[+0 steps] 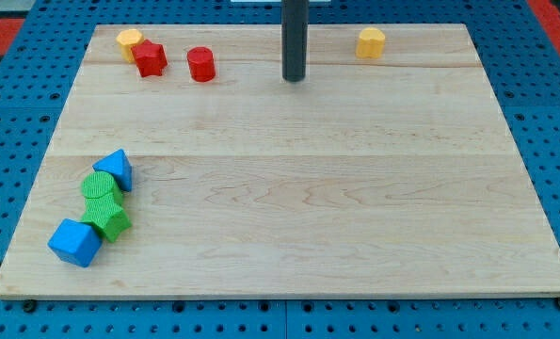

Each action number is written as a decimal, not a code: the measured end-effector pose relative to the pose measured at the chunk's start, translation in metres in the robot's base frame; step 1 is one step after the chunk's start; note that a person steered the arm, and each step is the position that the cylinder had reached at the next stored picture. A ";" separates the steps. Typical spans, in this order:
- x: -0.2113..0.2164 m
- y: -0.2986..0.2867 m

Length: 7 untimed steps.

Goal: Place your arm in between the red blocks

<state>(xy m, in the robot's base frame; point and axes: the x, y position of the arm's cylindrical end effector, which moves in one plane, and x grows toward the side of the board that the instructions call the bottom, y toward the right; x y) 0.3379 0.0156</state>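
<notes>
A red star-shaped block (150, 58) and a red cylinder (200, 64) sit near the view's top left on the wooden board (308, 188), with a small gap between them. My rod comes down from the view's top, and my tip (294, 79) rests on the board well to the right of the red cylinder, about a hundred pixels away. The tip touches no block.
A yellow block (129, 40) touches the red star at its upper left. Another yellow block (371, 42) sits at the top right. At the lower left, a blue triangular block (116, 169), a green cylinder (98, 187), a green block (109, 219) and a blue cube (73, 242) cluster together.
</notes>
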 end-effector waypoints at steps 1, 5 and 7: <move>0.033 -0.054; 0.035 -0.165; 0.033 -0.173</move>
<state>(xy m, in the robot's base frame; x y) 0.3706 -0.1576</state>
